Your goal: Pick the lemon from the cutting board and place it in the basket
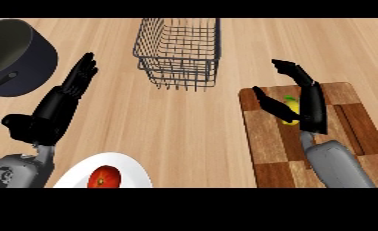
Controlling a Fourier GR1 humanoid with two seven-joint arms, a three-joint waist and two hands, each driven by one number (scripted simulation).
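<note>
Yellow lemon point(292, 106) between right hand point(314, 112) fingers point(289, 68)

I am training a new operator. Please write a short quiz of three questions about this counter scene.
1. True or false: the lemon already lies in the basket.
2. Which hand is at the lemon: A) left hand, B) right hand?
3. What lies on the white plate?

Key: 1. false, it is on the cutting board. 2. B. 3. A red fruit.
</note>
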